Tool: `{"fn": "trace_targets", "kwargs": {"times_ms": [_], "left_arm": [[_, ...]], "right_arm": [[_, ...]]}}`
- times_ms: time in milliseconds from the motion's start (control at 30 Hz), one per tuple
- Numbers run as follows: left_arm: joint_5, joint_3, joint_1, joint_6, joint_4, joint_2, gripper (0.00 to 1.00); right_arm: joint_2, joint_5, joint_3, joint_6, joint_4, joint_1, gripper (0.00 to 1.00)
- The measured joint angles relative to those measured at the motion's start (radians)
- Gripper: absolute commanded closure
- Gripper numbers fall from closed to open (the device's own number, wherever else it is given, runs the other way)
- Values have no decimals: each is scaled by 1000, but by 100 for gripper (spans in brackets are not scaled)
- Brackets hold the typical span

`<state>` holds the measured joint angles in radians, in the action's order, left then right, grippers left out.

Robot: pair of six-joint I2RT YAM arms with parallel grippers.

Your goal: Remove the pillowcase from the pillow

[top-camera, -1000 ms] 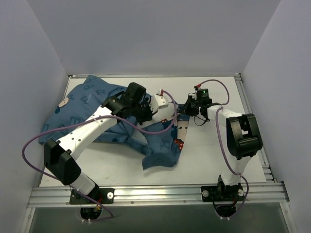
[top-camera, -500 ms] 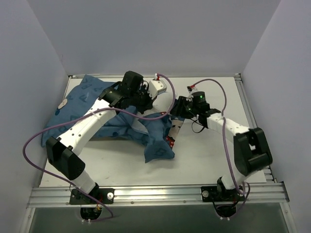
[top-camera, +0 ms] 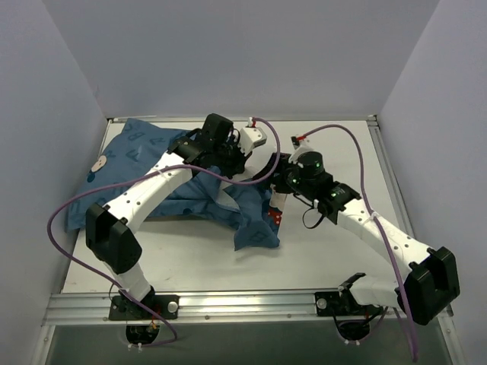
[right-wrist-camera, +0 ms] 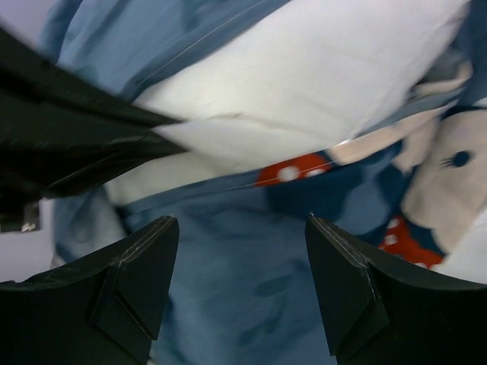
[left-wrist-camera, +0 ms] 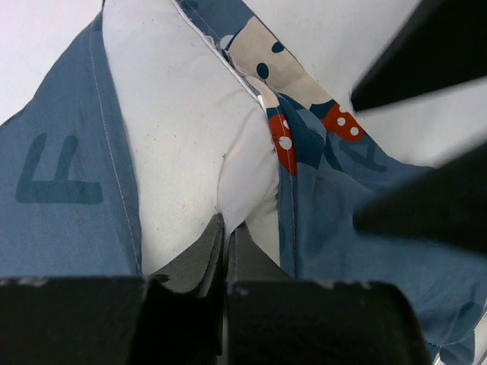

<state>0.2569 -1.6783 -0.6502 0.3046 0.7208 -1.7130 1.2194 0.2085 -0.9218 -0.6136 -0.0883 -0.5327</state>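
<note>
The blue printed pillowcase [top-camera: 137, 160] lies crumpled across the left half of the table, its open end toward the middle. In the wrist views the white pillow [left-wrist-camera: 175, 137] bulges out of that opening between blue edges [left-wrist-camera: 53, 190]. My left gripper [left-wrist-camera: 227, 224] is shut on a pinched fold of the white pillow; from above it sits at the opening [top-camera: 234, 163]. Just to its right, my right gripper [top-camera: 275, 182] hovers open over loose blue pillowcase fabric [right-wrist-camera: 251, 304], its jaws [right-wrist-camera: 241, 220] wide apart and empty. The pillow [right-wrist-camera: 304, 76] shows behind them.
The white table [top-camera: 335, 251] is boxed in by pale walls at the back and both sides. An aluminium rail [top-camera: 243, 304] runs along the near edge. Purple cables [top-camera: 358, 160] loop above both arms. A loose pillowcase flap [top-camera: 255, 232] hangs toward the front centre.
My right gripper has gone from shut to open, letting go of the pillowcase edge, and moved up and left over the fabric. The left gripper stays shut on the pillow, shifted slightly right.
</note>
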Motion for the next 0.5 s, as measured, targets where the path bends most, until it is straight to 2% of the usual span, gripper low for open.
{"fn": "trace_targets", "kwargs": {"times_ms": [200, 500], "left_arm": [[0, -2, -4, -23, -9, -31, 98], [-8, -2, -9, -35, -25, -36, 98]], "right_arm": [[72, -51, -2, -95, -27, -151, 33], [161, -183, -33, -249, -11, -169, 35]]}}
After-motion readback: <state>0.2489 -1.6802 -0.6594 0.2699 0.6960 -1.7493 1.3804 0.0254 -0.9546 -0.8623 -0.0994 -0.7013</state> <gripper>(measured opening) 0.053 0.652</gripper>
